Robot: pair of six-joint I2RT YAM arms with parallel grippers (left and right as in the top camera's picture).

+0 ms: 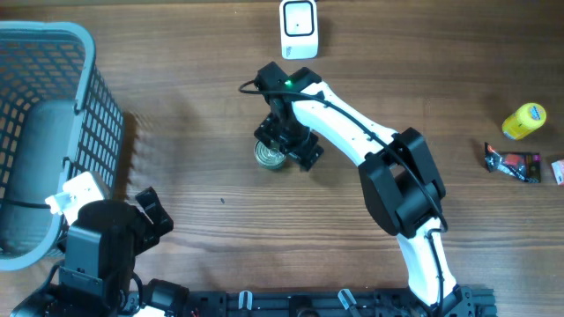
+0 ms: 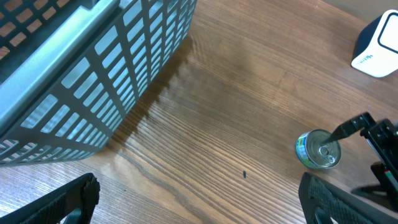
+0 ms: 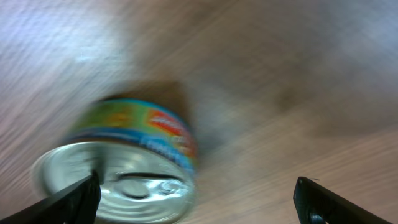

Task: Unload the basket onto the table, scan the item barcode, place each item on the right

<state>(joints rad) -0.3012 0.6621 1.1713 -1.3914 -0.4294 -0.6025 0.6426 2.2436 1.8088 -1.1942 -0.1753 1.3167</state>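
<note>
The item is a small tin can (image 1: pixel 270 156) with a silver pull-ring lid and a colourful label, standing upright in the middle of the table. My right gripper (image 1: pixel 287 141) hangs right over it, open. In the blurred right wrist view the can (image 3: pixel 130 168) sits low by the left finger, and the right gripper (image 3: pixel 199 202) holds nothing. No barcode shows. The white scanner (image 1: pixel 299 28) stands at the far edge. My left gripper (image 1: pixel 148 216) is open near the front left, over bare wood (image 2: pixel 199 202), and sees the can (image 2: pixel 318 150) off to its right.
A grey mesh basket (image 1: pixel 84 97) fills the left side, close to the left arm. At the far right lie a yellow bottle (image 1: pixel 524 121) and a dark packet (image 1: pixel 513 162). The scanner (image 2: pixel 378 46) shows at the top right of the left wrist view.
</note>
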